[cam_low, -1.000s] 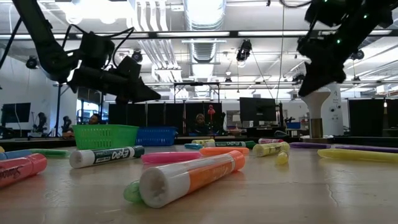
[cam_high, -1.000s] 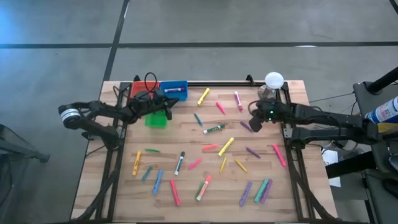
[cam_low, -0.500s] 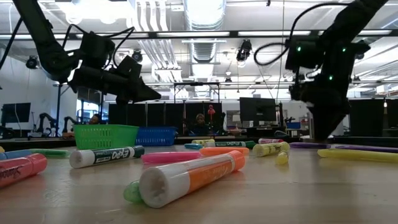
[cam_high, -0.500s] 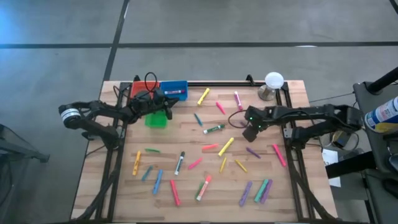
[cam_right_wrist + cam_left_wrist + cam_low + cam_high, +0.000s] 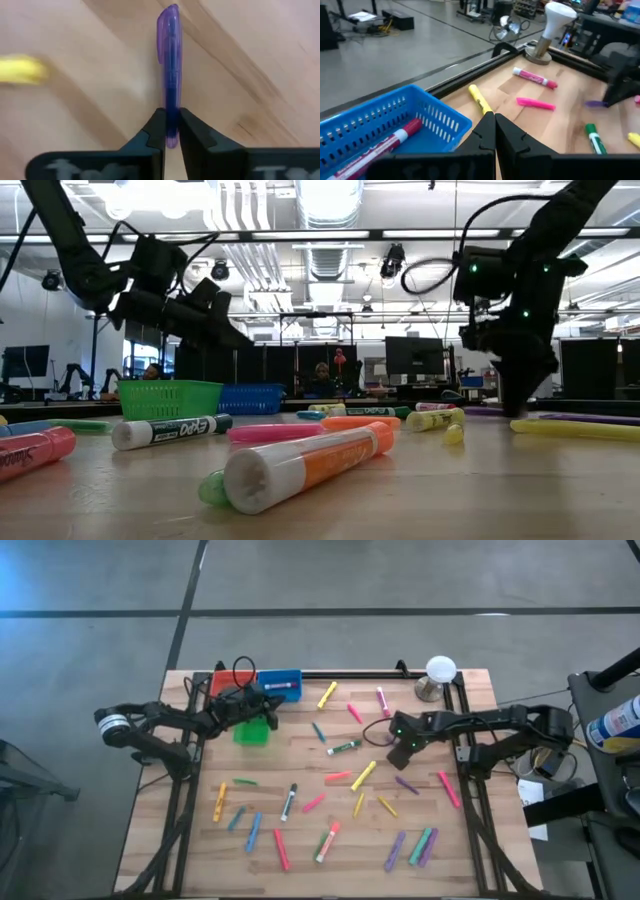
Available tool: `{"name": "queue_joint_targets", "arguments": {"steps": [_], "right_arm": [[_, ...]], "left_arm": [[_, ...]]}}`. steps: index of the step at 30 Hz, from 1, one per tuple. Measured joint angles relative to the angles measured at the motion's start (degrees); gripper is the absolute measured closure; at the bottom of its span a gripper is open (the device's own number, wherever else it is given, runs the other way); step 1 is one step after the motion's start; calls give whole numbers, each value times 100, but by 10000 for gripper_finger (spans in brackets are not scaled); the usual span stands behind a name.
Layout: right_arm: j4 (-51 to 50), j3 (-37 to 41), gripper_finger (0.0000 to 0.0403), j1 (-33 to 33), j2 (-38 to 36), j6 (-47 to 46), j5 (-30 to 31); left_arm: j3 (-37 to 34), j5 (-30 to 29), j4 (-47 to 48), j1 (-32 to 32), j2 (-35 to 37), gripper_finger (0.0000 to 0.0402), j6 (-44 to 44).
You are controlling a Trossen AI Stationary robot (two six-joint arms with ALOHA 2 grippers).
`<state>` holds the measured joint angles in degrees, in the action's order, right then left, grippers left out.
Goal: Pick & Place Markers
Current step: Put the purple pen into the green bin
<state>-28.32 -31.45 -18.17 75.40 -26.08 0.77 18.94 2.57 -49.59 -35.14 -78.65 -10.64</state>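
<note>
a robotics lab: exposed ceiling ducts, monitors, concrete floor.

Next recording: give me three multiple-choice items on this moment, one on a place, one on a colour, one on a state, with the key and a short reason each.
1. Where does the left hand hover?
A. above the bins at the table's far left
B. over the white knob
C. off the table

2. What colour is the slim plastic marker between the right hand's fingers?
A. yellow
B. purple
C. green

3. How do the left hand's fingers stand?
A. wide apart
B. shut on a pink marker
C. shut, holding nothing

Key: 1 A, the high view shows it by the blue mesh bin and the green mesh bin. 2 B, the right wrist view shows a purple barrel pinched at its end. 3 C, the left wrist view shows the fingertips meeting with nothing between them.
</note>
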Motion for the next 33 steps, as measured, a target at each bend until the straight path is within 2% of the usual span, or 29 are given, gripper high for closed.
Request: {"name": "queue_joint_targets", "arguments": {"steps": [5, 7, 9, 13, 14, 22, 28, 33], "right_arm": [[784, -4, 372, 2, -363, 116, -271], [1374, -4, 370, 2, -417, 280, -368], [2117, 22, 370, 4, -386, 470, -524], [3854, 61, 370, 4, -70, 748, -895], [4317, 57, 370, 2, 49, 814, -971], [7054, -166, 369, -9, 1276, 1093, -1554], [8240, -583, 369, -37, 2080, 986, -1881], [8339, -964, 369, -38, 2340, 960, -2023]], "left_arm": [[77, -315, -2, 0, 0, 401, -579], [124, -175, 5, -1, 0, 401, -666], [201, 218, 3, 0, 0, 401, -752], [448, 1377, 81, 16, -7, 401, -916], [509, 1516, 111, 35, -13, 401, -1001], [928, 1552, 285, 404, -20, 392, -1033], [1287, 1592, 296, 836, -20, 337, -1133], [1555, 1611, 294, 1186, -20, 305, -1044]]}}
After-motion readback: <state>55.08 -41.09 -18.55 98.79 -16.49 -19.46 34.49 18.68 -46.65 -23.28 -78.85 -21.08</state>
